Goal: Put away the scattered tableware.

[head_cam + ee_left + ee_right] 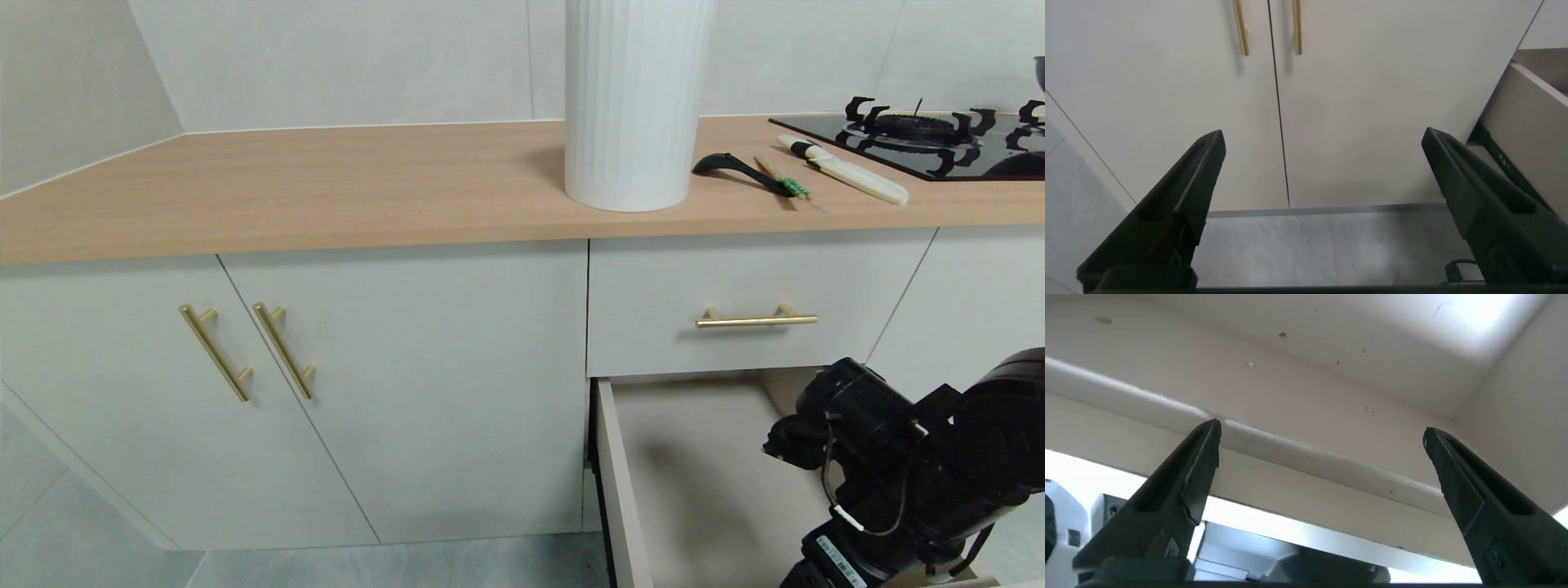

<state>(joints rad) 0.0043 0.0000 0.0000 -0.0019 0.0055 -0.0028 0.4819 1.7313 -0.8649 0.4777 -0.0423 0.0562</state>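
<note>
On the wooden countertop, toward its right end, the scattered tableware lies in a small cluster: a black ladle with its bowl just beside the base of a tall white ribbed container, a pair of chopsticks with green ends resting against the ladle's handle, and a pale knife lying slantwise a little farther right, its dark-banded end near the edge of the black gas hob. Below these things sits a shut drawer front with a gold bar handle, and under that a lower drawer stands pulled out, its pale bottom bare where it shows. The right arm hangs over the open drawer's right part. The right gripper has its two dark fingers spread wide with nothing between them, facing pale panels that meet at an inner corner. The left gripper is likewise wide apart and holds nothing; it sits low, facing the pair of cabinet doors with their two gold handles above a grey tiled floor, with the side of the pulled-out drawer at that view's edge. In the head view those doors stand shut to the left of the drawers.
</note>
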